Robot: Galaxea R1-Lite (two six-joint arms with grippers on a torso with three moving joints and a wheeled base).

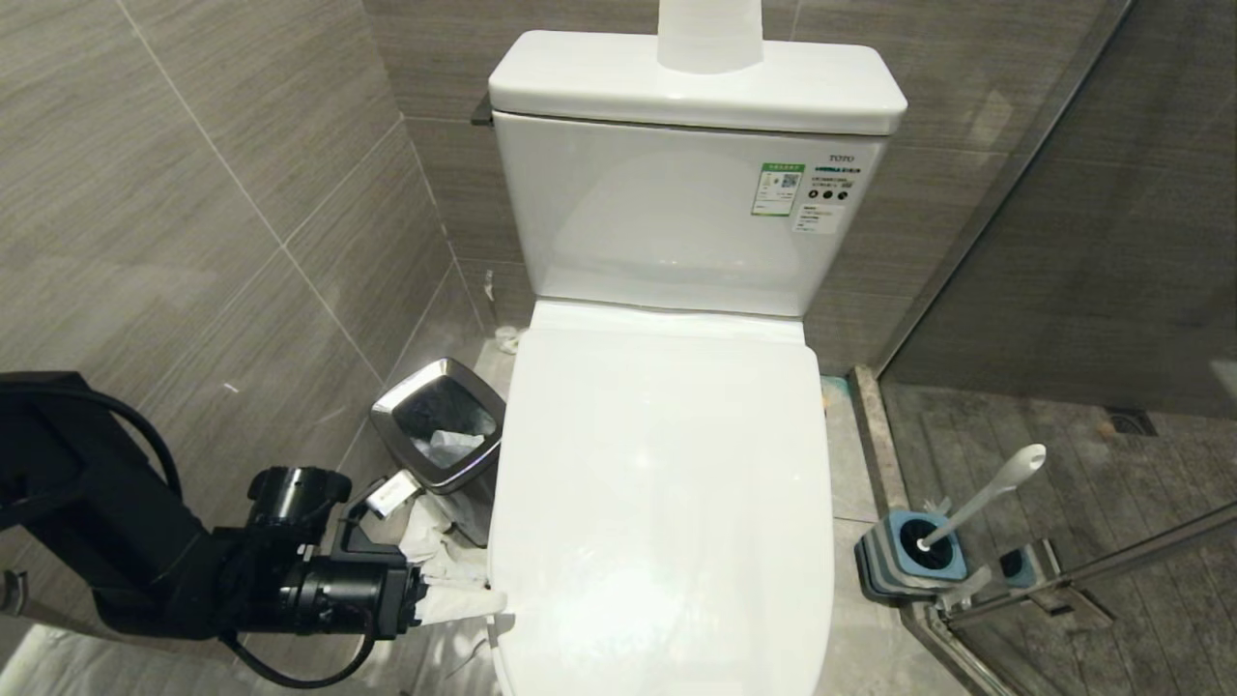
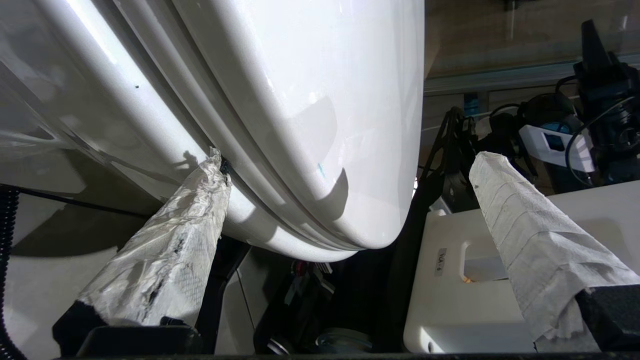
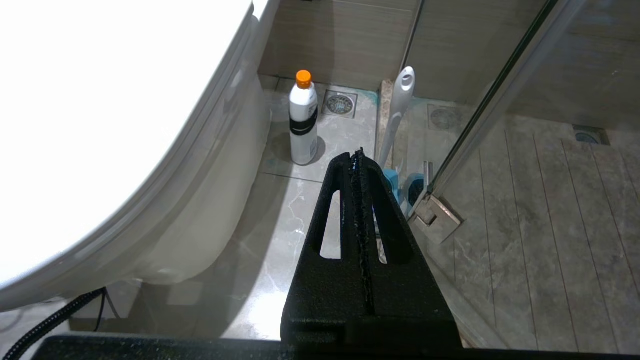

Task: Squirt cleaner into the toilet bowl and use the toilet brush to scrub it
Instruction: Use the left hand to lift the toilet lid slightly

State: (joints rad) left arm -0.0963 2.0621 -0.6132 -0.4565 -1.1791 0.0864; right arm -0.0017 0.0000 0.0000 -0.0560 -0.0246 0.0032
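Where glossy white toilet bowl [image 1: 667, 483] curves, paper-wrapped left gripper [image 2: 350, 185] jaws agape.

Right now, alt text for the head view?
Closed white toilet bowl fills the centre; the open left gripper, fingers wrapped in paper, sits at its front-left lid edge. Toilet brush stands in its holder right; trash bin left.
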